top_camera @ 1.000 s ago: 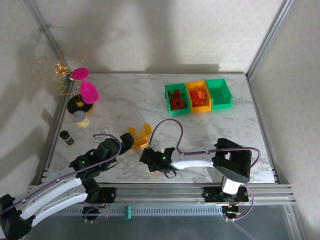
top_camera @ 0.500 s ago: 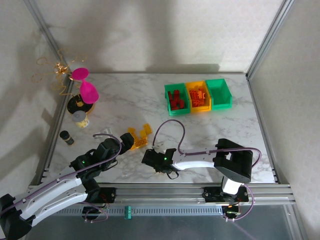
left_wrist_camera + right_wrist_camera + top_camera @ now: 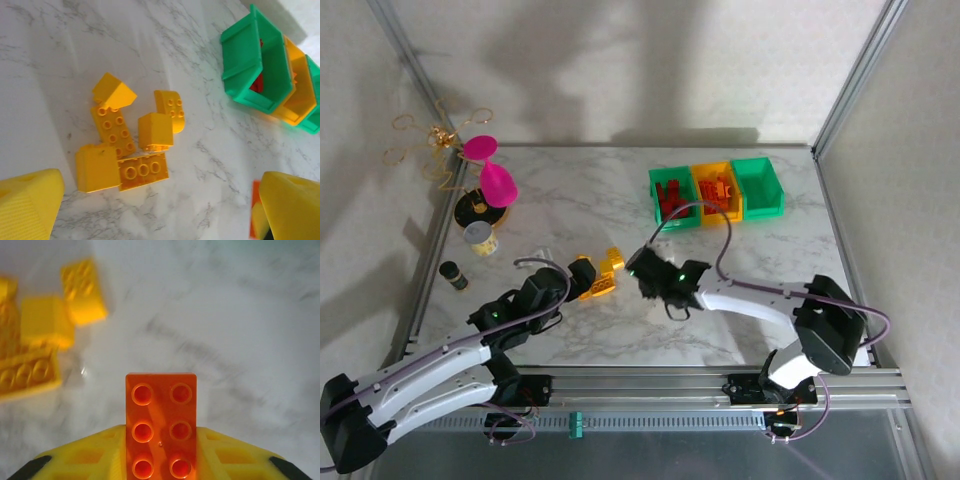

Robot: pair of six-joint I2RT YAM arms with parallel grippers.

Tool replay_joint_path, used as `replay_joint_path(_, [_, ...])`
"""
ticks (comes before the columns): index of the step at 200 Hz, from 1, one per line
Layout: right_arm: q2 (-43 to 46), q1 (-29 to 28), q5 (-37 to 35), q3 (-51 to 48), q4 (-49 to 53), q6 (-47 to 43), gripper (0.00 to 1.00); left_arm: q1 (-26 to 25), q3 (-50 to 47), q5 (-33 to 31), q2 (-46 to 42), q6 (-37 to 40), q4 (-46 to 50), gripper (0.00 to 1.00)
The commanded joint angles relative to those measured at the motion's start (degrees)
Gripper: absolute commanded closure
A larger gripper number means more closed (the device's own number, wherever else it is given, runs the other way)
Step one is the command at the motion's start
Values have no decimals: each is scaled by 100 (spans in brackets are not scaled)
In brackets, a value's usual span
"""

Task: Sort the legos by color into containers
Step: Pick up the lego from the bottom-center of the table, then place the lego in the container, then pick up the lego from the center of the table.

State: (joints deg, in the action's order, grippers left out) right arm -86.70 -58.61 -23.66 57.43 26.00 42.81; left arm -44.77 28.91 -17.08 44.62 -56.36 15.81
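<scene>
Legos go by colour into the containers (image 3: 715,193), so take that row of 3 joined bins as your landmark. Its left green bin holds red bricks and its middle yellow bin holds orange ones. The right green bin looks empty, though the top view is too small to be sure.

Out from the containers' near-left corner and apart from them, the right gripper (image 3: 161,445) is clamped on 1 orange brick (image 3: 161,415). Farther from the containers on the same side, the left gripper (image 3: 160,215) hangs with its jaws wide apart over a cluster of 6 yellow legos (image 3: 131,145).

The step in hand is, I judge, carrying the orange brick to the middle bin. Lift it high enough to clear the containers' near wall and centre it over the yellow bin. Release only once the brick is inside that bin's walls. The bins share walls, so a small sideways drift would drop it among the wrong colour. Hold the grip firm on the way.

In the right wrist view the brick's studs face the camera, 2 columns of 3 showing. Its long axis runs along the fingers, with the free short end pointing out ahead of them.
</scene>
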Motion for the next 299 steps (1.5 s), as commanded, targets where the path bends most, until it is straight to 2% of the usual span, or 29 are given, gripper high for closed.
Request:
replay_joint_path(1, [263,768,-331,278,-124,-613,65,39,333,121,269,187,-373,0])
replay_joint_path(39, [-34,2310,-196,879,-681,-1451,65,39,673,349,882,458,-809,0])
replay_joint_path(68, [-846,3224,-2,1579,-950,-1911,65,41,991,250,1316,571,-841,0])
replay_joint_path(77, [-1206,3421,-98,1910,-888,-2019,66,45,1007,257,1379,597,-977,0])
replay_joint_path(98, [-1931,3807,238,2552,-947,-2375,66,48,1115,328,1566,686,-1226,0])
replay_joint_path(108, [-2251,3911,411,2843,-943,-2504,66,48,1229,337,1682,741,-1242,0])
replay_joint_path(135, [-2905,4077,347,3433,-846,-2626,63,48,1422,306,1848,827,-1250,0])
replay_joint_path(153, [-3164,4115,406,3785,-671,-2751,46,48,1429,285,1833,858,-1273,0])
replay_joint_path(183, [-2923,4054,365,3754,-605,-2727,38,50,1401,206,1744,867,-1171,0])
replay_joint_path(220, [-2138,3666,414,3121,-548,-2489,33,51,1248,98,1463,777,-1056,0])
replay_joint_path(259, [-1232,2924,700,2127,-690,-2092,30,53,1029,-36,1104,655,-743,0])
replay_joint_path(299, [-702,2186,1163,1571,-872,-2013,28,54,784,-174,736,519,-433,0])
